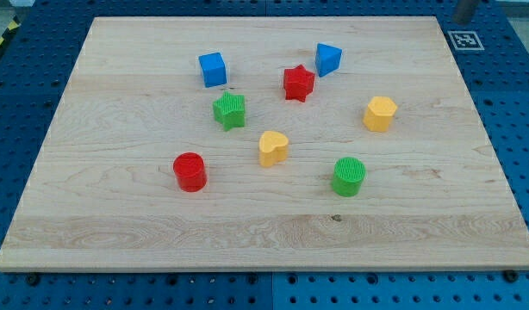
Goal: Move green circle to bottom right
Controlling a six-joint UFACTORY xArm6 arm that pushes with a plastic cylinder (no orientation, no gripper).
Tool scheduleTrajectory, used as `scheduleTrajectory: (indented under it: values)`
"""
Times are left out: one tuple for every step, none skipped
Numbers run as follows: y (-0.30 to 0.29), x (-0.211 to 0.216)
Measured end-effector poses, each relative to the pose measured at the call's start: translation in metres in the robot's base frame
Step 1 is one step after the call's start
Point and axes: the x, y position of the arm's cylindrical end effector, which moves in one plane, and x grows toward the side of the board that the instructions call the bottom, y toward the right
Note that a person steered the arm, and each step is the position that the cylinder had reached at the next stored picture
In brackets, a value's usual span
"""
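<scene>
- Our tip shows at the top right edge of the frame, just past the board's upper right corner and well away from the blocks; we have no fingers to spread or press, only the rod.
- The green circle (349, 176) stands upright on the wooden board (118, 232), right of centre and a little below the middle, well apart from the board's lower right corner.
- The yellow heart (273, 147) lies to its upper left, near the frame's centre, and the yellow hexagon (380, 114) lies to its upper right.
- The red circle (189, 171) sits left of centre, about level with the green circle.
- The green star (230, 111) is above and between the red circle and the yellow heart.
- In the upper middle we see the blue cube (213, 69), the red star (299, 83) and a blue wedge-like block (327, 58), the last two just beside each other.
- A blue pegboard (23, 103) surrounds the board.
</scene>
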Motion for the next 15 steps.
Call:
scheduleTrajectory:
  values:
    - [0.000, 0.000]
    - [0.002, 0.000]
    - [0.002, 0.000]
    - [0.002, 0.000]
    - [0.002, 0.000]
    - [-0.011, 0.014]
    - [-0.030, 0.055]
    - [-0.043, 0.079]
    - [-0.043, 0.079]
    - [-0.048, 0.081]
    - [-0.080, 0.123]
    - [-0.087, 0.184]
    - [-0.087, 0.241]
    - [-0.101, 0.305]
    - [-0.140, 0.363]
